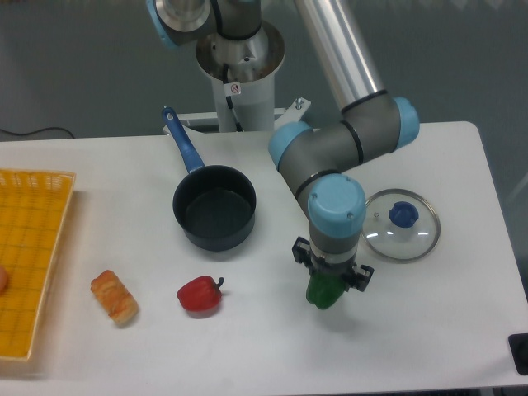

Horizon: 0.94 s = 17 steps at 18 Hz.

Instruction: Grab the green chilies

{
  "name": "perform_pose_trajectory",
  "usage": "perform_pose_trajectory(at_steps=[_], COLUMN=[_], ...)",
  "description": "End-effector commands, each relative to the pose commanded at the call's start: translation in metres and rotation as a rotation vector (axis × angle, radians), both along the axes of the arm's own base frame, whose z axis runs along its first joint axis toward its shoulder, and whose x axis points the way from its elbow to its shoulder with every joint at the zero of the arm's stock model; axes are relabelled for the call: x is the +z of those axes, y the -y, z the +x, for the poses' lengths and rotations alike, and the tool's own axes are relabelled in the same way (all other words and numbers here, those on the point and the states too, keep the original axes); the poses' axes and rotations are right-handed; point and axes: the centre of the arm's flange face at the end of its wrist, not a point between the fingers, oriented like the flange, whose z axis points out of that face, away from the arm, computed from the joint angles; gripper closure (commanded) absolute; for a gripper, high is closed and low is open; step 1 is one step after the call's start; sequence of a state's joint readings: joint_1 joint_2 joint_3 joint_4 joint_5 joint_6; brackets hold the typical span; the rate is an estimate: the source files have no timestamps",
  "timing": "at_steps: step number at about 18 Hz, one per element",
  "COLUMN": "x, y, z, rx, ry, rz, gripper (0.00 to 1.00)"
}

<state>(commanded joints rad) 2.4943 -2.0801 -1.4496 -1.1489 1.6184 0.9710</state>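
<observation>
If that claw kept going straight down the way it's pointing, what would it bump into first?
The gripper points down at the green pepper, which already sits right under it, seemingly between its fingers. Below that is only the white table. Whether the fingers have closed on it is hidden.

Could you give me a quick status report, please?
Gripper directly over green pepper, fingers hidden, grip unconfirmed. Red pepper, pot, lid all well apart.
</observation>
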Motion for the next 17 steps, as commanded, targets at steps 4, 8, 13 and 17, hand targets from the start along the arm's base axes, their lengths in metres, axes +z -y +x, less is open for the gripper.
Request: perform_pose_trajectory(at_steps=[4,8,13,17], x=[0.010,0.005,0.008,0.012], y=[-0.008,-0.009,-0.008,-0.005], z=[0.017,0.028,0.030,0.031], rx=[-0.025,-0.036,-0.036,-0.034], ry=[0.001,0.013,0.011,0.008], rz=[0.019,0.011,0.014,0.017], gripper=[0.47,0.47,0.47,0.47])
